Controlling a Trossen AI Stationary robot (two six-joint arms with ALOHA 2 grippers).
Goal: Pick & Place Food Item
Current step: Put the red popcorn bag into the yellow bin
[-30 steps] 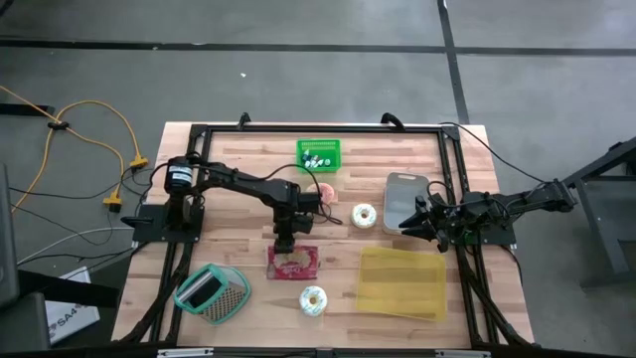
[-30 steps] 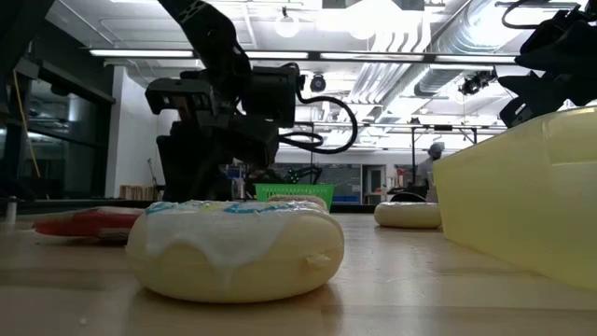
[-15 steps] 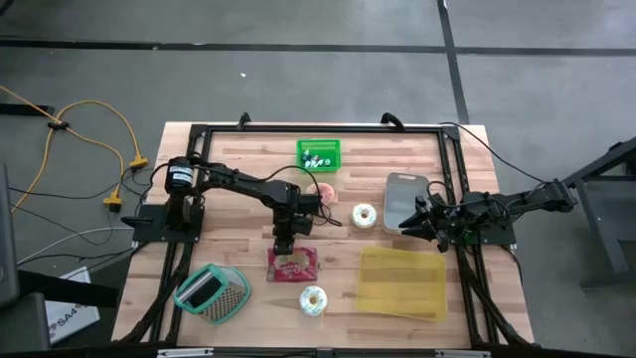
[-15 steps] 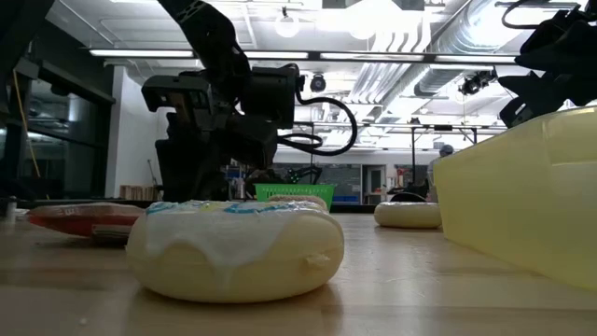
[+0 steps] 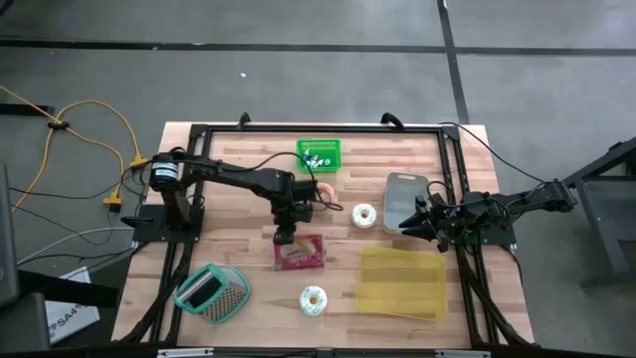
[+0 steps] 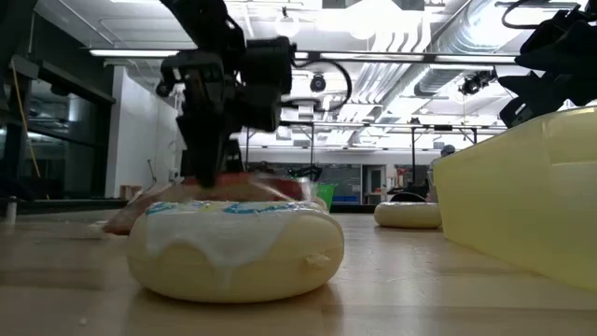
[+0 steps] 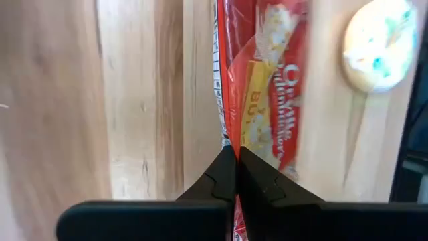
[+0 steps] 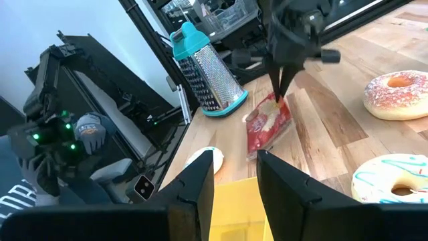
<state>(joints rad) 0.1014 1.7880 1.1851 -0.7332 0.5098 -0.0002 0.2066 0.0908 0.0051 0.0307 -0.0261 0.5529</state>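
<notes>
Now the left gripper, jaws pinching the edge of the red popcorn packet at mid-table, should lift slowly and straight so the thin film doesn't slip, while the right gripper waits half-spread beside the yellow container.

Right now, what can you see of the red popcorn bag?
The popcorn bag is a flat, glossy red packet with yellow lettering and a popcorn picture. The left gripper is shut on one edge, with the fingers pinching it. The bag hangs tilted from that grip. It sits mid-table between the grater and the yellow tray, with a frosted donut nearby.
</notes>
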